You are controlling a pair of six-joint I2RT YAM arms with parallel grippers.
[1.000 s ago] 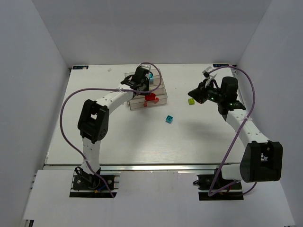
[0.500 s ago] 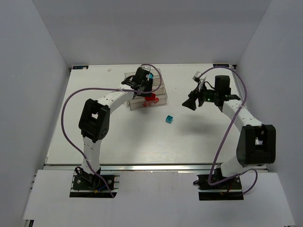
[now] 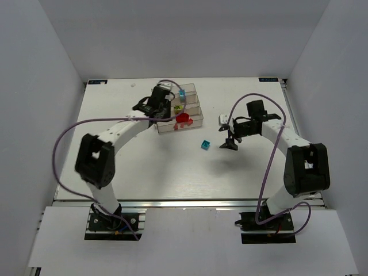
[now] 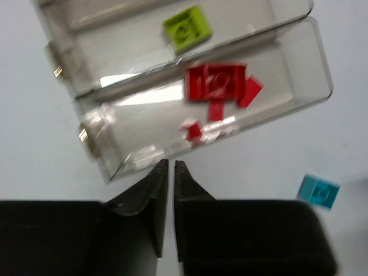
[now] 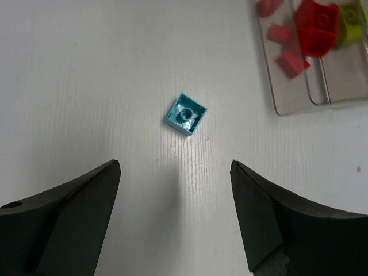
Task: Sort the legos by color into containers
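The clear containers (image 3: 192, 109) stand at the back centre of the table. They hold red legos (image 3: 183, 119), a yellow-green one (image 3: 178, 106) and a cyan one (image 3: 181, 92). In the left wrist view the red legos (image 4: 218, 86) and the yellow-green one (image 4: 187, 27) lie in neighbouring containers (image 4: 310, 63). My left gripper (image 4: 169, 164) hovers at the containers' left end, shut and holding nothing. A loose cyan lego (image 5: 185, 114) lies on the table just ahead of my right gripper (image 5: 175, 167), which is wide open. From above, this cyan lego (image 3: 204, 145) sits left of the right gripper (image 3: 229, 142).
The grey walls enclose the white table (image 3: 144, 167) on three sides. The right arm's purple cable (image 3: 270, 161) loops over the right part of the table. The containers' corner (image 5: 299, 103) shows at the top right of the right wrist view.
My left gripper pulled back left from over the containers, opening and closing again; a cyan lego now lies in the far bin. My right gripper came down to the loose cyan lego and opened wide.
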